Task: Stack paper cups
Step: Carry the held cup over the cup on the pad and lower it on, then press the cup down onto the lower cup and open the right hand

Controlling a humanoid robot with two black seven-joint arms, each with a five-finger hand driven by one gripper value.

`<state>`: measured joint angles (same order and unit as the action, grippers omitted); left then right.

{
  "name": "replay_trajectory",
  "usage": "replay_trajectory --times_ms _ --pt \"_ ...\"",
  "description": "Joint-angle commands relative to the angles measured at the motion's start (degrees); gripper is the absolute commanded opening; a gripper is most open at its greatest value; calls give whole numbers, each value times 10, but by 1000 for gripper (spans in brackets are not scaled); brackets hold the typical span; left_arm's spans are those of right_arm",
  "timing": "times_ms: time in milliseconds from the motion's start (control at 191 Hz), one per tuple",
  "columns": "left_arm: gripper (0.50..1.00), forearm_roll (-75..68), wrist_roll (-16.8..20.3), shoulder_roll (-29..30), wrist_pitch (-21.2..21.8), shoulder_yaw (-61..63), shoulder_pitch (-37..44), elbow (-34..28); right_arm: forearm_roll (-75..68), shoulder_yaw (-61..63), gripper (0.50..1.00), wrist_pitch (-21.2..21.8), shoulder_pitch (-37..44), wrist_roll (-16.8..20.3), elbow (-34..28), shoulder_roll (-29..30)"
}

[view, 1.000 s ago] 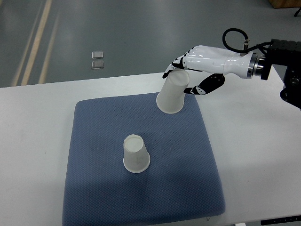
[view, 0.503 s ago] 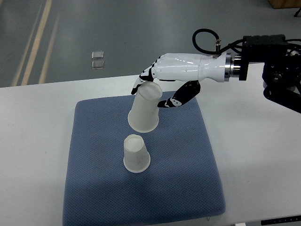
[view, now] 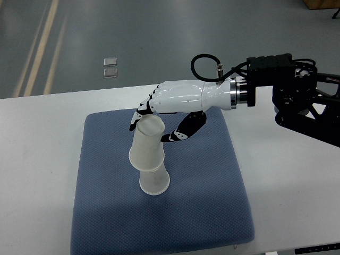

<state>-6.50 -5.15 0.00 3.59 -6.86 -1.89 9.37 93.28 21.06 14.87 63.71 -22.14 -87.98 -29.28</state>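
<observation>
Grey floor with pale yellow stripes at the upper left is seen behind a white bench (view: 48, 138), and two small square tiles (view: 110, 68) lie on that floor beyond the bench's far edge. One blue textured mat (view: 212, 202) is spread on the bench, and two paper cups are counted on or above it. One upside-down cup (view: 154, 179) is stood on the mat near its middle, mouth down. The second cup (view: 146, 149), also inverted and slightly tilted, is held directly over the first, its open rim still above the top of the standing cup so that the two overlap only in the view. The right hand (view: 159, 122) is closed on the upper part of this second cup, the fingers (view: 139, 112) pressed on its far side and the thumb (view: 183, 130) on its near side. Its white forearm is extended from a black arm at the right edge. Nothing is found between the cups and the mat's borders.
</observation>
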Motion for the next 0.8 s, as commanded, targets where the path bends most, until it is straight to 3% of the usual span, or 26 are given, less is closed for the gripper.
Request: replay_trajectory --times_ms 0,628,796 --pt "1000 0 1 0 0 0 0 0 14 -8 627 0 -3 0 0 10" --pt "1000 0 1 0 0 0 0 0 66 -15 641 -4 -6 1 20 16" --pt "1000 0 0 0 0 0 0 0 66 -15 676 -4 -10 1 20 17"
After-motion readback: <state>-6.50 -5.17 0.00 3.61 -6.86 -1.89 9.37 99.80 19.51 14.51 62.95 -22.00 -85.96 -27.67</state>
